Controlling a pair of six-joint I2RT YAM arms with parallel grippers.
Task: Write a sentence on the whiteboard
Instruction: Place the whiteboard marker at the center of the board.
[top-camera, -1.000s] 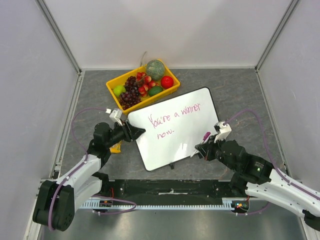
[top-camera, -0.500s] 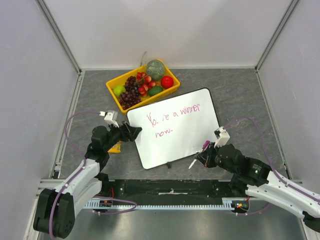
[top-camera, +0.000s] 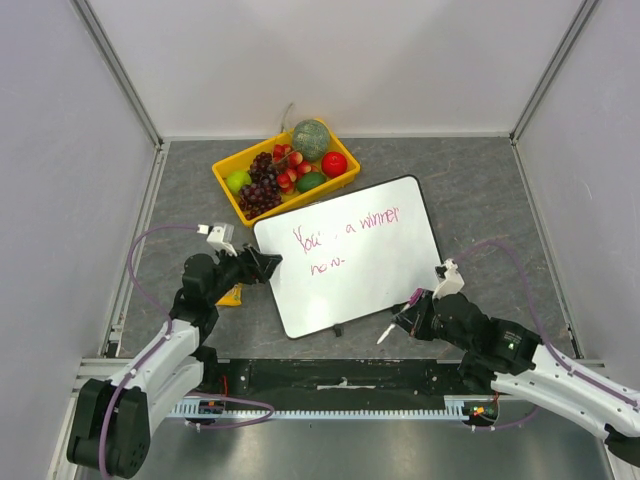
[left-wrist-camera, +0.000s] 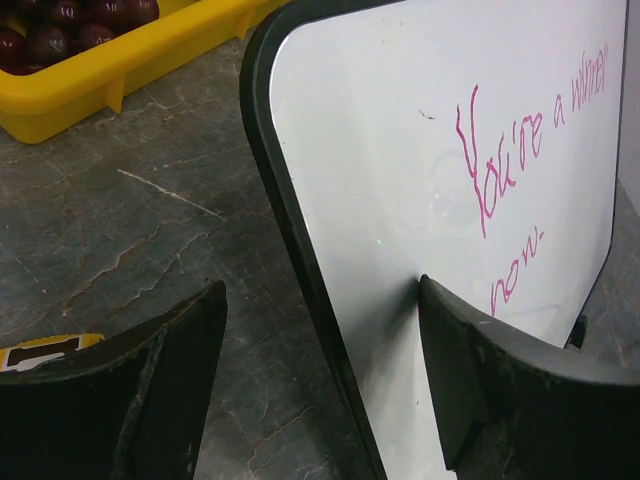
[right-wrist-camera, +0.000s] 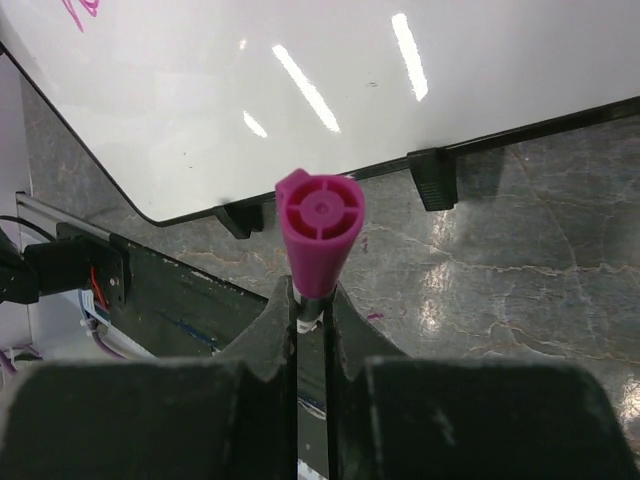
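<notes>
Pulled back toward six o'clock, the right gripper (top-camera: 415, 318) now sits off the whiteboard (top-camera: 350, 255) at its near edge, clamped on a pink-capped marker (right-wrist-camera: 320, 215). The left gripper (top-camera: 262, 265) has opened, its fingers apart astride the board's nine o'clock corner. Propped at a tilt at mid-table, the board carries pink writing, with a yellow tray (top-camera: 228, 182) of fruit at its eleven o'clock.

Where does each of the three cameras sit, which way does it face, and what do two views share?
Top external: above and behind the robot, looking down at the whiteboard and fruit tray; both arms show.
Left wrist: low beside the board, facing its edge; open left fingers straddle it.
Right wrist: facing the board's clipped edge; right fingers shut on a pink marker.
Shared: top and left wrist both show the pink writing.
</notes>
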